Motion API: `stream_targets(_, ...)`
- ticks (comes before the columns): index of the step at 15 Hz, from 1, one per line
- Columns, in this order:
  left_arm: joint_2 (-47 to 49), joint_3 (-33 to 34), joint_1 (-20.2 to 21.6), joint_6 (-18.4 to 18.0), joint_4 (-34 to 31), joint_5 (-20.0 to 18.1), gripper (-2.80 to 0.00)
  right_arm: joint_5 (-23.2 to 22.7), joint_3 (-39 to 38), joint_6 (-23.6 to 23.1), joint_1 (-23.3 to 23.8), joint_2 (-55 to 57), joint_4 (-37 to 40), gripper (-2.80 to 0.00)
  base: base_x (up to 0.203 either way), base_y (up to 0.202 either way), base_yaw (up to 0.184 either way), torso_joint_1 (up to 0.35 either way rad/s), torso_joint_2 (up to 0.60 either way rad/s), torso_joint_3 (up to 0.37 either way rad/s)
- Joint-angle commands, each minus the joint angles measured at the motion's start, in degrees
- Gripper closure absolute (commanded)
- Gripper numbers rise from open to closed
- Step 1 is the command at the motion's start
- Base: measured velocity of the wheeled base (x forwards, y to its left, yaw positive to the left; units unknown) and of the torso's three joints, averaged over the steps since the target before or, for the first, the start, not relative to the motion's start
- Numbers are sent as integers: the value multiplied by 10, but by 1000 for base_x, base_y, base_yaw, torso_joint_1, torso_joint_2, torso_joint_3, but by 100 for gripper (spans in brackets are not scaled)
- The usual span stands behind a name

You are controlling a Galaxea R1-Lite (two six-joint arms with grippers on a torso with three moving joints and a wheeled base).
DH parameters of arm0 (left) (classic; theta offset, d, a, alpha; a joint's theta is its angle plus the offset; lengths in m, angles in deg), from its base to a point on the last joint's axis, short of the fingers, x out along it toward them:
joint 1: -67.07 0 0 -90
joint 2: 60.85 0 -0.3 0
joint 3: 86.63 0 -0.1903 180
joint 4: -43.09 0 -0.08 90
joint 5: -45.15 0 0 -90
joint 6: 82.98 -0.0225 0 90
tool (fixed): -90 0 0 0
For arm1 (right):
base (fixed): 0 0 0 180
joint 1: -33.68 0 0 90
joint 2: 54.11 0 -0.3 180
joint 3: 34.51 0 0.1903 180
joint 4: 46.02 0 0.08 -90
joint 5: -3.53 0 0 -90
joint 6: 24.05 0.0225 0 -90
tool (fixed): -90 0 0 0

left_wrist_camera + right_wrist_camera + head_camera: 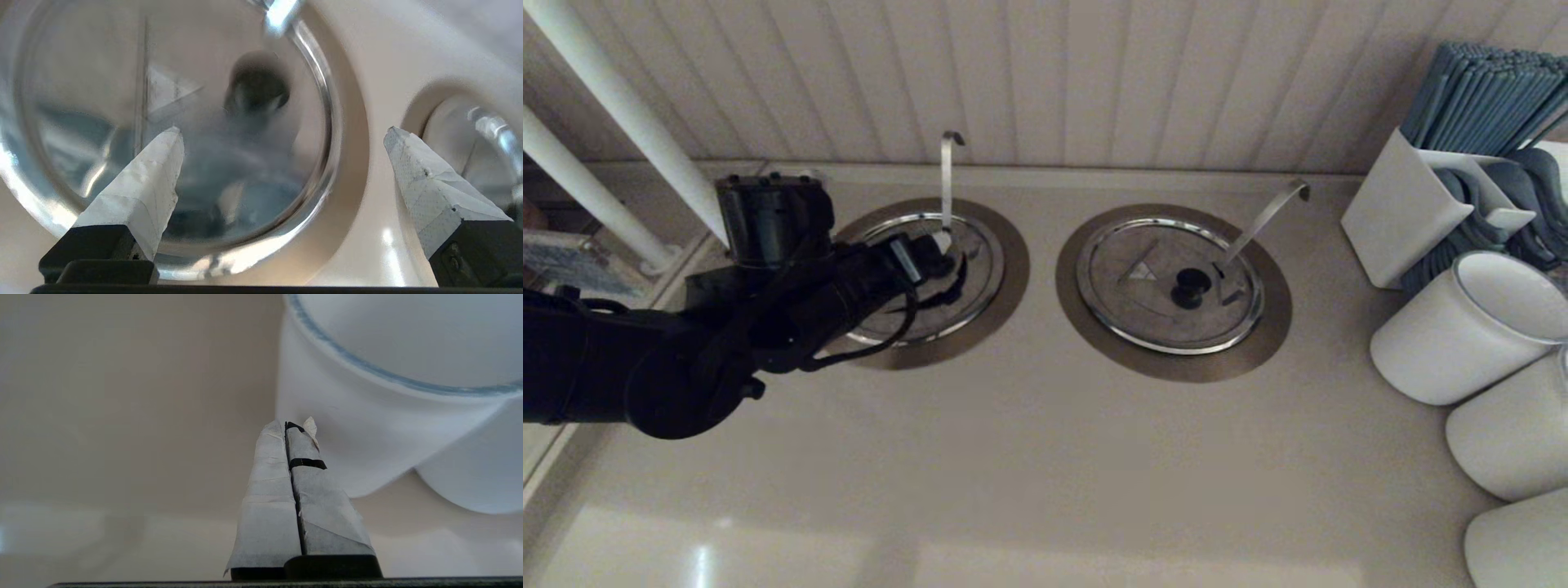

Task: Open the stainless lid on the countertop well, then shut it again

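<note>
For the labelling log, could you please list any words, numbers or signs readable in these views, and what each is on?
No readable words, brands or numbers anywhere.
Triangle sign, no text: on the stainless lid, blurred in the left wrist view.
Triangle sign, no text: on the twin lid to its right.

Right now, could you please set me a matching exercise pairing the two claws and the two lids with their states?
Things:
1. left claw
2. right claw
3. stainless lid
4. twin lid

States:
A. has the slanting ladle handle
B. shut
C. has the upright ladle handle
D. open wide

Pairs: 1-D, 2-B, 3-C, 4-A
</note>
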Motion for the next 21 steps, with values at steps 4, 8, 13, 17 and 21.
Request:
stream_targets(4,-110,51,17,-17,2,0,-280,0,0,-1,-1,0,0,0,0,0,0,0,0,0)
stream_targets(8,-234,154,39,-85,-16,-3,-280,0,0,-1,-1,0,0,0,0,0,0,0,0,0)
stream_targets(13,-447,245,41,-253,-115,-78,0,0,0,-1,-1,0,0,0,0,0,0,0,0,0)
stream_targets(17,-628,226,42,-311,-353,-53,0,0,0,-1,-1,0,0,0,0,0,0,0,0,0)
stream_targets(21,-800,181,94,-342,-527,18,0,0,0,-1,-1,0,0,0,0,0,0,0,0,0)
